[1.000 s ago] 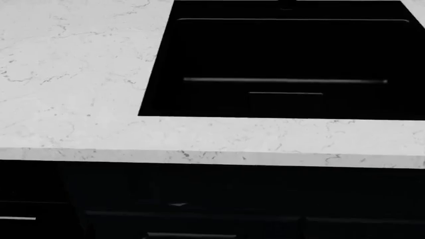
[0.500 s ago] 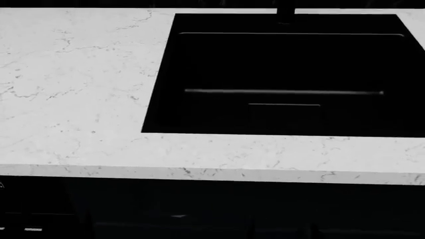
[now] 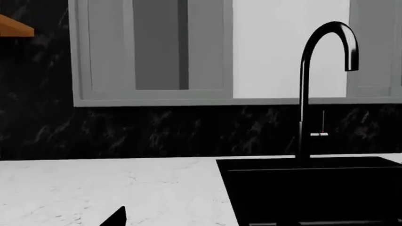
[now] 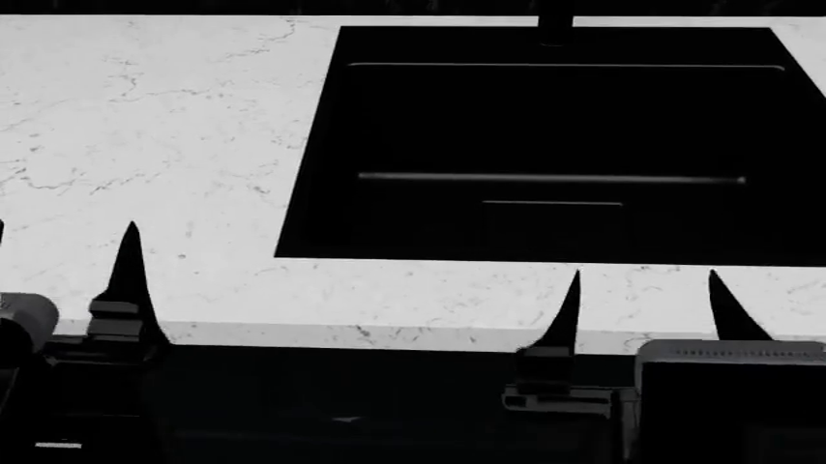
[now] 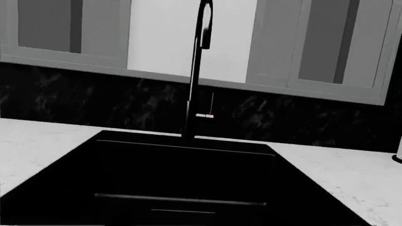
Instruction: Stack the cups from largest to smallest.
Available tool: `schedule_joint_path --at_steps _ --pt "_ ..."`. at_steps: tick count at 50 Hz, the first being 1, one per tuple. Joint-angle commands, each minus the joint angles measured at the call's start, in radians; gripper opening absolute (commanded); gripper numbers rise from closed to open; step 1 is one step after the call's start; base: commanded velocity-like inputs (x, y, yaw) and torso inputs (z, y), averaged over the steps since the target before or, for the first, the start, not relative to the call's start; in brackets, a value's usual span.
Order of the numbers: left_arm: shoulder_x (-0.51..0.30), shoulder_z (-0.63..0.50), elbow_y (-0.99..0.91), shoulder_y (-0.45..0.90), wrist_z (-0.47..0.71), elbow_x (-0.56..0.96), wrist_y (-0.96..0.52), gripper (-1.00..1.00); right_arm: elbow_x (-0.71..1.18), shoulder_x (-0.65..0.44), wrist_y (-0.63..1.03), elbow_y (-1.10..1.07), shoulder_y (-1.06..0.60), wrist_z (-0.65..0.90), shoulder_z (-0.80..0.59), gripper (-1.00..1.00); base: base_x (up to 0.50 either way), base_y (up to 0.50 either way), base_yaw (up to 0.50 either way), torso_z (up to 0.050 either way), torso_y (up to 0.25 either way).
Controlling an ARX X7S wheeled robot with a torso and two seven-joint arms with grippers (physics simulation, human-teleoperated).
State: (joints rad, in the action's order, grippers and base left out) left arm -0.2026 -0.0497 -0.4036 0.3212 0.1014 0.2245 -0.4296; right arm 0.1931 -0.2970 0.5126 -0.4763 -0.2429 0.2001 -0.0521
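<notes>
No cups show in any view. In the head view my left gripper (image 4: pixel 65 234) stands over the front edge of the white marble counter (image 4: pixel 155 145) at the lower left. Its dark pointed fingers (image 4: pixel 130 275) are spread wide, one cut off by the picture's edge, and nothing is between them. My right gripper (image 4: pixel 644 277) stands at the counter's front edge just before the black sink (image 4: pixel 543 145), open and empty. The left wrist view catches only one dark fingertip (image 3: pixel 116 218) over the counter. The right wrist view shows none of its fingers.
The black sink (image 5: pixel 182 179) is sunk into the counter, with a tall black faucet (image 3: pixel 306 94) at its back edge. Behind it are a dark backsplash (image 3: pixel 157 132) and grey cabinets (image 3: pixel 157 47). A white object on a black base (image 5: pixel 398 153) peeks in at the right wrist view's edge.
Both grippers have risen into the head view along the counter's front edge. Before that, the head view shifted so the counter and sink sit lower in the picture.
</notes>
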Motion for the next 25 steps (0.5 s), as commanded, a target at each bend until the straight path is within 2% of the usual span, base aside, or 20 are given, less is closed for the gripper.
schedule_joint_path --at_steps 1,12,25 --pt "-0.007 0.023 0.019 0.195 -0.022 0.009 -0.162 1.0 0.062 -0.044 0.162 -0.067 -0.146 -0.053 0.087 1.0 0.0 0.0 0.0 0.0 0.0" --pt "-0.007 0.034 -0.005 0.219 -0.017 0.035 -0.183 1.0 0.075 -0.078 0.251 -0.089 -0.218 -0.064 0.062 1.0 0.0 -0.02 0.0 0.0 0.0" --pt "-0.011 0.041 -0.031 0.2 -0.007 0.049 -0.188 1.0 0.086 -0.078 0.262 -0.114 -0.2 -0.055 0.073 1.0 0.0 -0.49 0.0 0.0 0.0"
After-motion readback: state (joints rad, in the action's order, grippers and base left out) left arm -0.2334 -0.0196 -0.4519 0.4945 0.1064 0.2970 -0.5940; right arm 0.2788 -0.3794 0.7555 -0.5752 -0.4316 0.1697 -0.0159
